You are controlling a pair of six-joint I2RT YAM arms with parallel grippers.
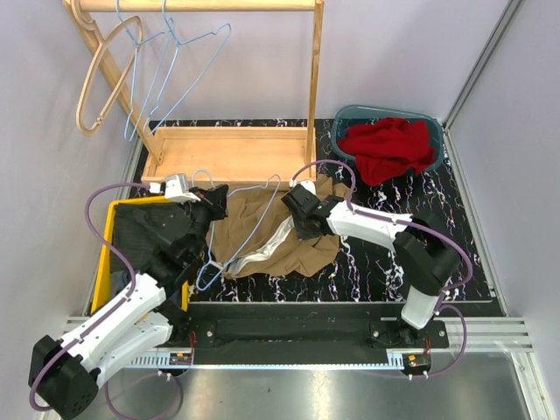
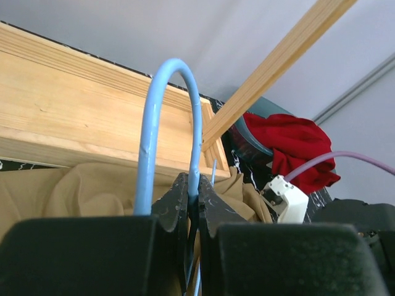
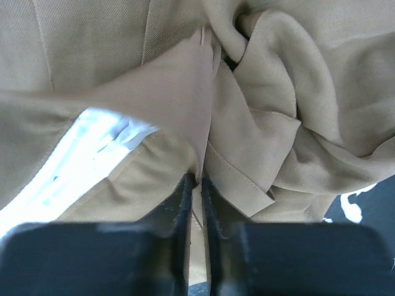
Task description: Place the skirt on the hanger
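A tan skirt (image 1: 284,232) with a white lining lies crumpled on the black marbled table (image 1: 367,262). A light blue wire hanger (image 1: 241,241) lies partly over and inside it. My left gripper (image 1: 213,203) is shut on the hanger's neck just below the hook (image 2: 166,111), at the skirt's left edge. My right gripper (image 1: 302,214) is shut on a fold of the skirt (image 3: 203,123) near its waist edge, and the fabric fills the right wrist view. The white lining (image 3: 80,154) shows to the left of the pinched fold.
A wooden clothes rack (image 1: 227,149) stands behind the skirt, with a wooden hanger (image 1: 101,74) and blue wire hangers (image 1: 175,61) hung on its rail. A teal tub (image 1: 350,118) holding red cloth (image 1: 389,149) sits at back right. A yellow-rimmed black bin (image 1: 112,232) is at left.
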